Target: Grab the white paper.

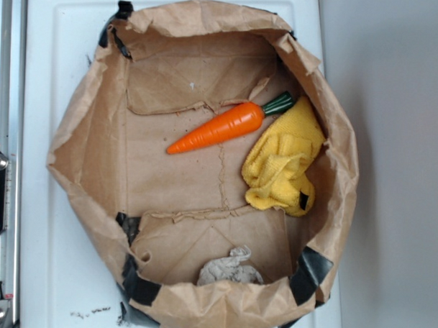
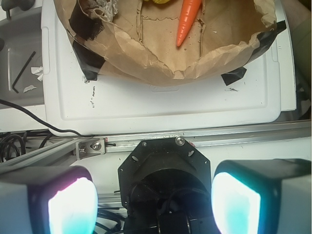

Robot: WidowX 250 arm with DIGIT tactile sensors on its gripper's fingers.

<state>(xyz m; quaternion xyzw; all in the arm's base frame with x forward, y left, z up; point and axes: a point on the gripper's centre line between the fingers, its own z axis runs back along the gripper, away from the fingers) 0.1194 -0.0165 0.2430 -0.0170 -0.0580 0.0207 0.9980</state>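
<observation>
— Where is the white paper sitting?
— It is lying inside the brown paper bag, at the near wall, well apart from the carrot and yellow cloth.
— And the gripper?
— It is hanging wide open, off the bag, gripping nothing.

The bag is set on the desk. Inside, the carrot is placed left of the cloth; the paper wad is lodged at the near wall.
</observation>
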